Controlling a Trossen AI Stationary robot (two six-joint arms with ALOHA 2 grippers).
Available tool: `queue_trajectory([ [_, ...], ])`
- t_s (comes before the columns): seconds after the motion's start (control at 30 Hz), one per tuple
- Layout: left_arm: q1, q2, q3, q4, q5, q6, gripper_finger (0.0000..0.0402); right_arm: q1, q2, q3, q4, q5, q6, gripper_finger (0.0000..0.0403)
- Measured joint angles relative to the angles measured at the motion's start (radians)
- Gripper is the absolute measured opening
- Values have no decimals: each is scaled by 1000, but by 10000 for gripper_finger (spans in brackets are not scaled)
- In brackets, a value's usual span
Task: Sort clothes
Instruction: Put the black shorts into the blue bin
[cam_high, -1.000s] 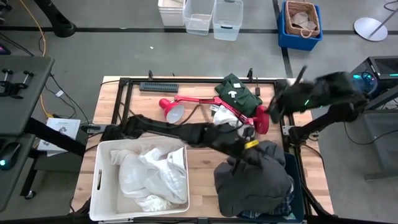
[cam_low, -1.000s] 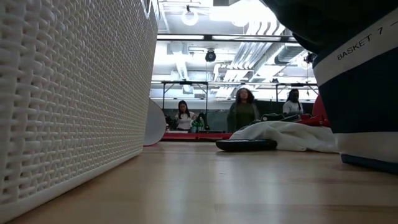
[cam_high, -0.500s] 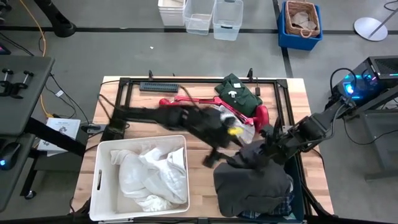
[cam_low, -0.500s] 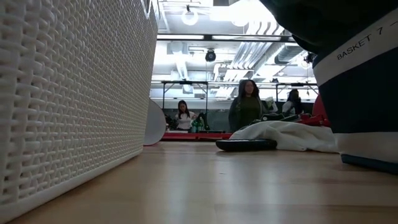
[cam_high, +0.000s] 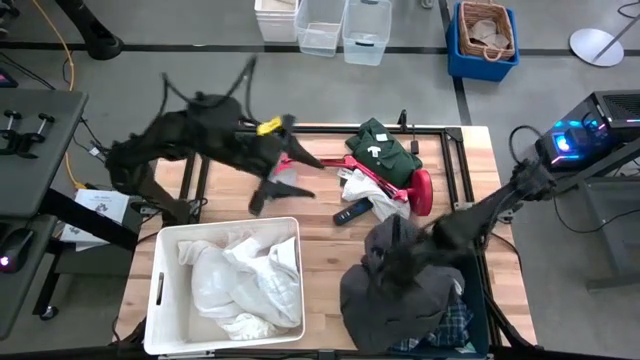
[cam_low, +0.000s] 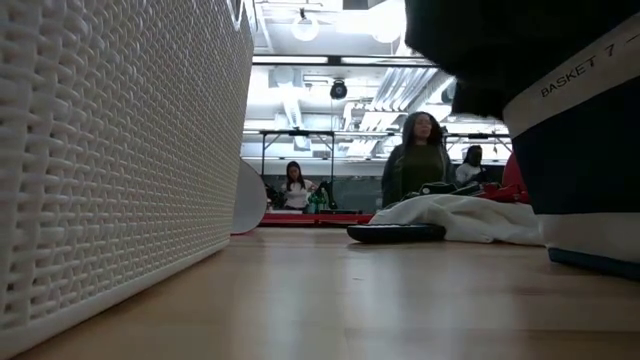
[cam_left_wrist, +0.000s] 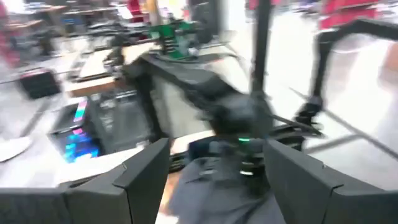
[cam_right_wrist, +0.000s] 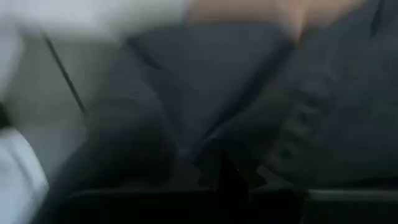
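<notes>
My left gripper (cam_high: 265, 190) is open and empty, high over the table's far left, beside the red desk lamp (cam_high: 350, 170); its wrist view (cam_left_wrist: 214, 180) shows nothing between the fingers. My right gripper (cam_high: 395, 255) is low over the dark grey garment (cam_high: 400, 295), which fills its wrist view (cam_right_wrist: 236, 93). That garment lies heaped on the navy bin (cam_low: 580, 170), with the plaid shirt (cam_high: 455, 325) under it. White clothes (cam_high: 245, 280) lie in the white bin (cam_high: 165, 290). A white garment (cam_high: 378, 195) and the dark green one (cam_high: 385, 150) lie on the table by the lamp.
A black flat object (cam_high: 350, 212) lies on the table beside the white garment. The white bin's wall (cam_low: 110, 160) stands close in the low view. People stand in the room behind the table (cam_low: 420, 160). Bare wood (cam_high: 325, 270) lies between the two bins.
My left gripper has swung up and away from the dark grey garment toward the table's far left corner. My right arm has come in from the table's right edge and down onto the dark grey garment, whose heap has bunched up toward the left.
</notes>
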Motion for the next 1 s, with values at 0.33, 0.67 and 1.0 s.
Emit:
queue_trajectory([
  [0.33, -12, -196, -179, 47, -248, -44, 245, 380, -44, -185, -122, -150, 698, 0],
  [0.67, -13, -264, -254, 53, -356, -51, 245, 379, -64, -499, 289, -81, 922, 0],
  [1.0, -13, -278, -256, 49, -360, -78, 245, 225, -3, -832, 814, -310, 851, 0],
])
